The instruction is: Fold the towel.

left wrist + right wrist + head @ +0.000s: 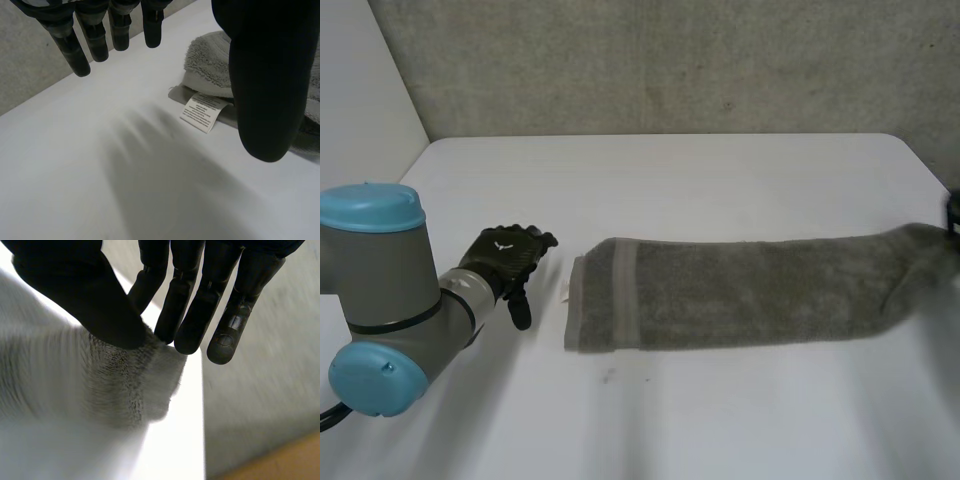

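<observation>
A grey towel [740,290] lies on the white table [670,170] as a long strip folded lengthwise, with a banded hem at its left end. My left hand [505,258] hovers just left of that end, open and holding nothing. In the left wrist view its fingers [85,45] hang straight above bare table, and the towel's end [210,60] with a white label [202,112] lies beside its thumb. My right hand [953,210] is at the table's right edge, holding the towel's right end raised. In the right wrist view, the right hand's thumb [90,295] pinches the towel [75,385] against its fingers.
A grey wall runs behind the table's far edge. The table's right edge lies just beneath my right hand. Bare tabletop stretches in front of and behind the towel.
</observation>
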You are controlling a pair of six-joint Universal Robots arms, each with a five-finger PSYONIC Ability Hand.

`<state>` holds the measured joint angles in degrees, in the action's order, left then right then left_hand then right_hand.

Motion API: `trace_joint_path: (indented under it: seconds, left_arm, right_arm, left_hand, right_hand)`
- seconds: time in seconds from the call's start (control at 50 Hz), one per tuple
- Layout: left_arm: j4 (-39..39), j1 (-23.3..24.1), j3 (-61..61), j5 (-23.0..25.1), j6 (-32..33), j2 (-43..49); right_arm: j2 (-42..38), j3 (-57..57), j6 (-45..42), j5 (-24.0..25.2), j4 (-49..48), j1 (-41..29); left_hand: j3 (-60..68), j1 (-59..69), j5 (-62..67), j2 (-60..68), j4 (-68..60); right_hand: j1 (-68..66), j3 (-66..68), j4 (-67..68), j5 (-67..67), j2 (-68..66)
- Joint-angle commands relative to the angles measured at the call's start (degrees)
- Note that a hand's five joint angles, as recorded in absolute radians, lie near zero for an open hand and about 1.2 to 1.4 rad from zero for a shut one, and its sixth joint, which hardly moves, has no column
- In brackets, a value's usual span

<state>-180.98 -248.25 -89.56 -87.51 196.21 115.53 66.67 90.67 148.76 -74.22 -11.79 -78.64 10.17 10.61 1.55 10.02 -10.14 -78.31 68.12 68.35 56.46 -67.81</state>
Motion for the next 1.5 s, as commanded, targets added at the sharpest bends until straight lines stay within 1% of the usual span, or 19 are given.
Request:
trace_joint_path:
  seconds: [0.02, 0.04, 0.08, 0.1, 0.14, 0.24, 0.36, 0.44, 0.54, 0.56, 0.58, 0.62, 0.64, 0.68, 0.7, 0.78, 0.9, 1.22, 1.5]
  left_arm:
    - [-0.51, 0.04, 0.09, -0.29, -0.13, -0.56]
    - [-0.51, 0.04, 0.09, -0.29, -0.13, -0.57]
    - [-0.6, -0.22, 0.09, -0.38, -0.13, -1.79]
    - [-0.6, -0.22, 0.09, -0.38, -0.13, -1.8]
    - [-0.86, -0.31, 0.0, -0.38, -0.3, -2.24]
    - [-1.21, -0.92, 0.08, -0.29, -2.93, -2.41]
    - [-1.21, -1.54, 0.09, -0.21, -3.99, -2.41]
    - [-1.21, -1.54, 0.0, -0.2, -3.99, -2.41]
    - [-1.21, -1.45, -0.09, -0.29, -3.99, -2.41]
    - [-1.21, -1.36, -0.09, -0.21, -3.99, -2.41]
    - [-1.21, -1.36, -0.09, -0.21, -3.99, -2.41]
    - [-1.21, -1.28, -0.18, -0.2, -3.99, -2.41]
    - [-1.21, -1.28, -0.18, -0.2, -3.99, -2.41]
    - [-1.21, -1.28, -0.09, -0.2, -3.99, -2.41]
    - [-1.21, -1.28, -0.09, -0.2, -3.99, -2.41]
    - [-1.21, -1.19, -0.18, -0.2, -3.99, -2.33]
    - [-1.21, -0.92, -0.27, -0.2, -3.99, -1.8]
    - [-2.97, -0.66, -1.67, -0.12, -3.99, -1.27]
    - [-3.06, -0.66, -1.85, -0.12, -3.99, -1.27]
  right_arm:
    - [-0.3, -7.33, 6.89, -0.57, 0.02, -21.78]
    - [-0.31, -7.35, 6.9, -0.57, 0.02, -21.82]
    - [-3.37, -11.37, 8.04, -1.1, -0.16, -31.71]
    - [-3.39, -11.39, 8.04, -1.1, -0.16, -31.75]
    - [-7.85, -15.5, 8.3, -2.76, -0.16, -41.82]
    - [-14.88, -19.56, 8.3, -4.26, -0.07, -51.68]
    - [-21.48, -20.44, 8.3, -4.26, 0.28, -58.55]
    - [-22.19, -20.09, 8.3, -4.44, 0.28, -59.0]
    - [-18.77, -19.39, 9.01, -6.37, 0.37, -58.74]
    - [-16.42, -19.04, 9.62, -7.77, 0.37, -57.69]
    - [-13.96, -17.99, 10.75, -9.61, 0.19, -54.9]
    - [-11.32, -16.42, 12.33, -11.71, 0.11, -50.95]
    - [-11.3, -16.4, 12.35, -11.73, 0.1, -50.92]
    - [-6.75, -14.21, 15.5, -14.88, 0.1, -44.09]
    - [-6.73, -14.2, 15.51, -14.9, 0.1, -44.06]
    - [-4.27, -13.32, 20.24, -16.57, 0.8, -32.68]
    - [-9.51, -19.01, 28.06, -15.78, 6.77, -22.28]
    - [-23.59, -32.56, 39.59, -12.17, 13.99, -19.36]
    - [-28.96, -36.53, 37.66, -14.11, 13.9, -19.36]
  left_hand:
    - [0.55, 0.11, -0.83, 0.7, -0.58]
    - [0.55, 0.11, -0.83, 0.7, -0.58]
    - [0.55, 0.11, -0.83, 0.7, -0.58]
    - [0.55, 0.11, -0.83, 0.7, -0.58]
    - [0.55, 0.11, -0.83, 0.7, -0.58]
    - [0.72, 0.28, -0.66, 0.87, -0.75]
    - [0.89, 0.45, -0.49, 1.04, -0.92]
    - [0.89, 0.45, -0.49, 1.04, -0.92]
    - [0.72, 0.28, -0.66, 0.87, -0.75]
    - [0.72, 0.28, -0.66, 0.87, -0.75]
    - [0.72, 0.28, -0.66, 0.87, -0.75]
    - [0.72, 0.28, -0.66, 0.87, -0.75]
    - [0.72, 0.28, -0.66, 0.87, -0.75]
    - [0.72, 0.28, -0.66, 0.87, -0.75]
    - [0.72, 0.28, -0.66, 0.87, -0.75]
    - [0.55, 0.11, -0.83, 0.7, -0.58]
    - [0.55, 0.11, -0.83, 0.7, -0.58]
    - [0.72, 0.28, -0.66, 0.87, -0.75]
    - [0.72, 0.28, -0.66, 0.87, -0.75]
  right_hand:
    - [-1.69, 11.88, 11.65, 13.54, -12.19]
    - [-1.69, 11.88, 11.65, 13.54, -12.19]
    - [-1.69, 11.88, 11.65, 13.54, -12.19]
    - [-1.69, 11.88, 11.65, 13.54, -12.19]
    - [-1.69, 11.88, 11.65, 13.54, -12.19]
    - [-1.69, 11.88, 11.65, 13.54, -12.19]
    - [-1.69, 11.88, 11.65, 13.54, -12.19]
    - [-1.69, 11.88, 11.65, 13.54, -12.19]
    - [4.47, 5.71, 5.49, 7.38, -6.03]
    - [36.94, -26.76, -26.99, -25.1, 26.45]
    - [56.75, -46.57, -46.8, -44.9, 46.26]
    - [59.45, -49.27, -49.49, -47.6, 48.95]
    - [59.48, -49.29, -49.52, -47.63, 48.98]
    - [60.65, -50.47, -50.69, -48.8, 50.15]
    - [60.65, -50.47, -50.7, -48.8, 50.16]
    - [59.48, -49.3, -49.53, -47.63, 48.99]
    - [54.26, -44.08, -44.31, -42.41, 43.77]
    - [48.38, -38.2, -38.42, -36.53, 37.88]
    - [41.81, -31.63, -31.86, -29.96, 31.32]
